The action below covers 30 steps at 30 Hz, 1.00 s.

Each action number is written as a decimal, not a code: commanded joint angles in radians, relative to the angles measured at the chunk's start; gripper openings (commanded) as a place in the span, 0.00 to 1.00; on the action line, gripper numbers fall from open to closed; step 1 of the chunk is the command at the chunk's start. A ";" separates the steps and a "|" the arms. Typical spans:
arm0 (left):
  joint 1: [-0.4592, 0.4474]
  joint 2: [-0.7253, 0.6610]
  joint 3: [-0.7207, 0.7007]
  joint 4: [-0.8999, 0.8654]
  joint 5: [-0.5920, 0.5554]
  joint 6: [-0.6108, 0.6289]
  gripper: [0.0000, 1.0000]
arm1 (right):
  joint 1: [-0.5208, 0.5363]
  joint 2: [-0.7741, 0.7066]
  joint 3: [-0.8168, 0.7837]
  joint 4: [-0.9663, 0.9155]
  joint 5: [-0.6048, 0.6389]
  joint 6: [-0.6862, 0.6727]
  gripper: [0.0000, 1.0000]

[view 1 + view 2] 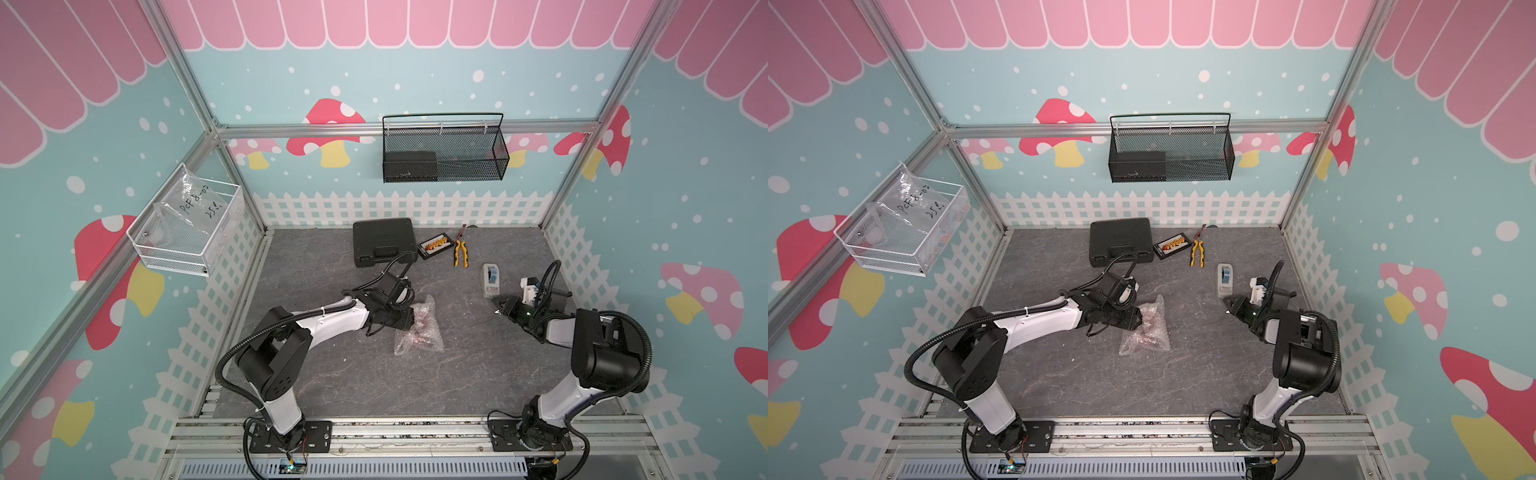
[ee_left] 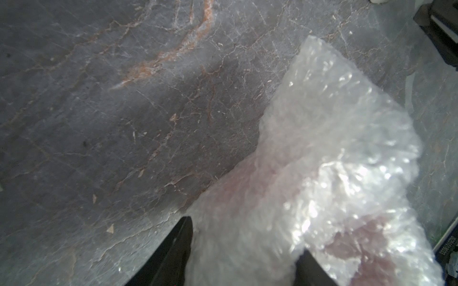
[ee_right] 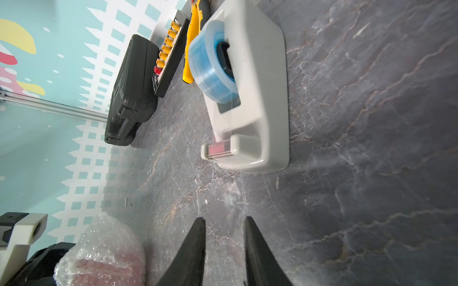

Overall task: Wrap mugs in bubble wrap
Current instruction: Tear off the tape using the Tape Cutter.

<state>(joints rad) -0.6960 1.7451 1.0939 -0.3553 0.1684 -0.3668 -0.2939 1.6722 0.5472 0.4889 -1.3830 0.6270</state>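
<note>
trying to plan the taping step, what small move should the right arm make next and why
Probably ease the right gripper forward to the cutter end of the tape dispenser to take the tape end. Its jaws stand apart, seemingly empty, pointing at the cutter, while the left gripper clasps the bubble wrap already bundled around the red mug, and no tape shows on the bundle.

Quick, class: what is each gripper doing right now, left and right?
Left gripper: closed on the bubble wrap bundle.
Right gripper: open, with nothing visible in the gap.
</note>
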 commanded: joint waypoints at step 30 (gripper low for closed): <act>-0.007 0.007 0.008 -0.046 -0.020 0.008 0.55 | -0.005 0.019 0.090 -0.362 0.211 -0.233 0.00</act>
<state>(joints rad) -0.6960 1.7451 1.0939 -0.3561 0.1677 -0.3668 -0.2993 1.7096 0.6411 0.2192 -1.2480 0.4503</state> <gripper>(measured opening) 0.547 0.048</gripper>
